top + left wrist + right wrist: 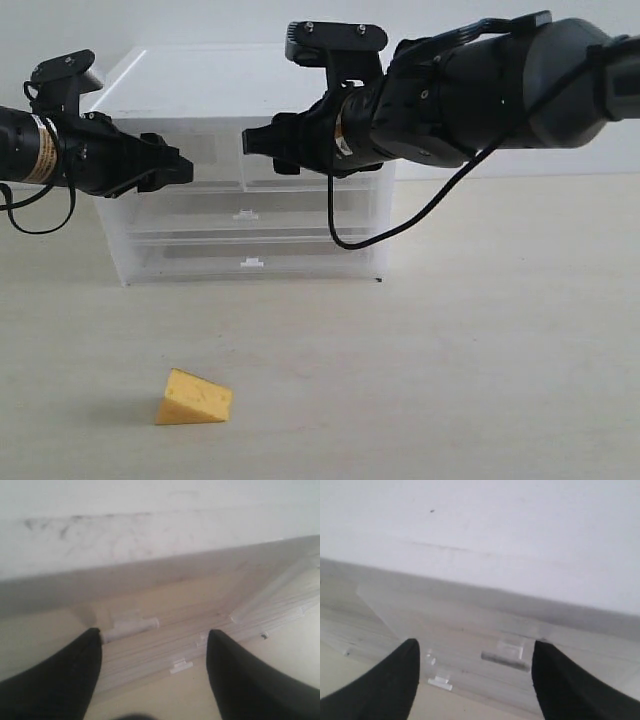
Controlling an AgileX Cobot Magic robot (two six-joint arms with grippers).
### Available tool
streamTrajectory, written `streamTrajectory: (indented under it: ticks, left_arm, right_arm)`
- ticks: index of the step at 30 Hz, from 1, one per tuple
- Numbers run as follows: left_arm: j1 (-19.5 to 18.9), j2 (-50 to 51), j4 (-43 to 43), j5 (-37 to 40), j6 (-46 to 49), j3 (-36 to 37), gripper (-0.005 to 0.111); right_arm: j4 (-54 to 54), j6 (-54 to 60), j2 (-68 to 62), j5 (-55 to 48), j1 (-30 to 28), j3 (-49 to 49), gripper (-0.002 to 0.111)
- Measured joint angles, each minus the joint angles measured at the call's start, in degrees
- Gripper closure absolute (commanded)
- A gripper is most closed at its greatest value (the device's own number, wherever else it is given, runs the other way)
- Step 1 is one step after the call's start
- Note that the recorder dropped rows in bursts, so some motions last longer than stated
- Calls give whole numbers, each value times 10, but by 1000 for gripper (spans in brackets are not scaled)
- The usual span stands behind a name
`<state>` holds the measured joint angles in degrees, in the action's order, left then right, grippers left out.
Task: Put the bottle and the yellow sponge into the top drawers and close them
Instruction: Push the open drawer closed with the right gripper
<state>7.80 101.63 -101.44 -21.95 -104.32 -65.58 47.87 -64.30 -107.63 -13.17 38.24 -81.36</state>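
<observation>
The yellow sponge point(193, 398), an orange-yellow wedge, lies on the table near the front left, far from both grippers. The bottle is not in view. The top drawers point(214, 150) sit under the cabinet's white top point(200, 85), their fronts looking flush with the cabinet. My left gripper point(186, 170) point(152, 632) is open in front of the left top drawer, one finger beside its white pull tab point(131, 626). My right gripper point(250, 143) point(476, 645) is open facing the right top drawer, whose pull tab point(506, 657) lies between its fingers point(395, 680). Neither holds anything.
Two full-width drawers point(245, 215) point(250, 262) sit shut below the top ones. The right arm's body point(480, 90) and a looping black cable point(400, 225) hang before the cabinet's right side. Beige tabletop point(450, 360) stretches around the sponge.
</observation>
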Motion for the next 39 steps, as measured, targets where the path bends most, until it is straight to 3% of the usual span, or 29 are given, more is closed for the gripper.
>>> streamTrajectory:
  ticks: [14,17,19,21,25,30,39]
  left_arm:
    - [0,0,0,-1,0,0,48]
    - [0,0,0,-1,0,0,48]
    - [0,0,0,-1,0,0,48]
    - [0,0,0,-1,0,0,48]
    - [0,0,0,-1,0,0,48]
    - [0,0,0,-1,0,0,48]
    - [-1,0,0,-6,1,0,48]
  right_arm:
    - [-23,6,-6,-19,-6,-26,49]
    - [-76,72,3,-59,-6,-31,49]
    - [-156,176,17,-79,-6,-33,50]
    - [-258,306,34,-100,-6,-36,65]
    - [-303,370,48,-155,-5,-36,108]
    - [-305,386,49,-175,-5,-16,108]
    - [-298,389,49,-92,-7,0,108]
